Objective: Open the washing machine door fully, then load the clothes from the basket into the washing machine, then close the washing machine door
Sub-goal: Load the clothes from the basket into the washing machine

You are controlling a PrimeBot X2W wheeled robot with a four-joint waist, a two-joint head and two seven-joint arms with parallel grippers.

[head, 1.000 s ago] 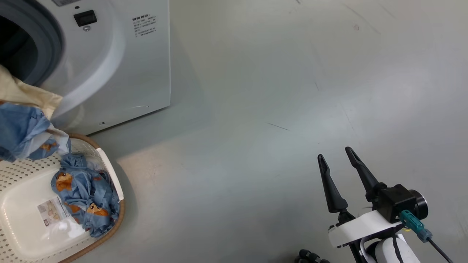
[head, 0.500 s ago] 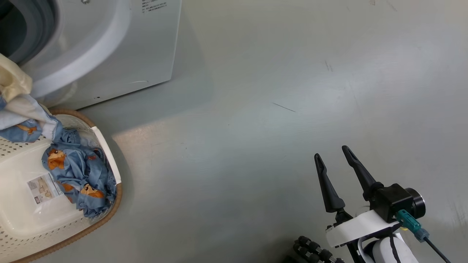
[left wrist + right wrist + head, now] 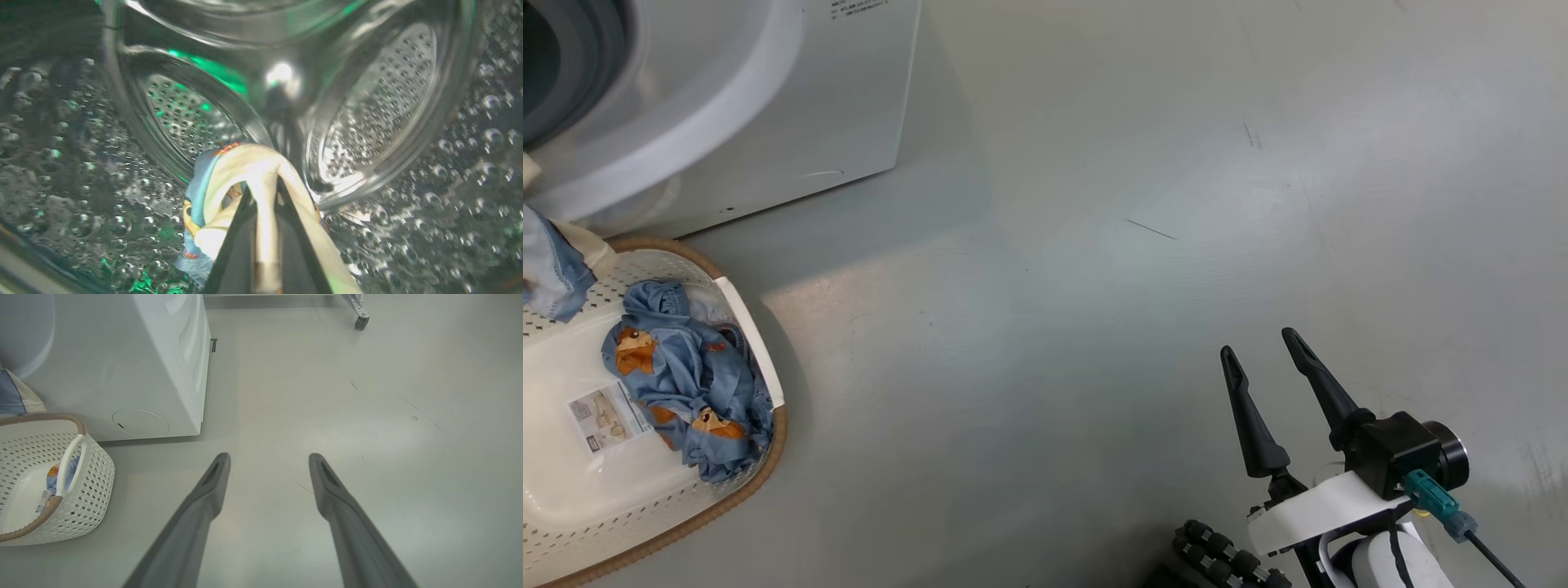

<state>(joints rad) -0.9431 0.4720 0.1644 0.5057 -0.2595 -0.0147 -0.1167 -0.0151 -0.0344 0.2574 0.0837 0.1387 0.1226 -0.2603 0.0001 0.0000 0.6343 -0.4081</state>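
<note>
Left fingers (image 3: pixel 233 253) clench a blue-and-cream garment (image 3: pixel 222 171) between them inside the perforated drum (image 3: pixel 376 102); right fingers (image 3: pixel 204 506) hang released over the floor (image 3: pixel 388 416).

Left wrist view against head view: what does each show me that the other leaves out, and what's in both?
Left wrist view: the inside of the perforated steel drum, and the left end effector shut on a cream-and-blue garment inside it.
Head view: the basket with more clothes in it, the grey floor, and the right end effector open and empty above it.
Both: the washing machine, from within and from outside, and apparently that garment, a blue-and-cream edge of it at the head view's left border.
</note>
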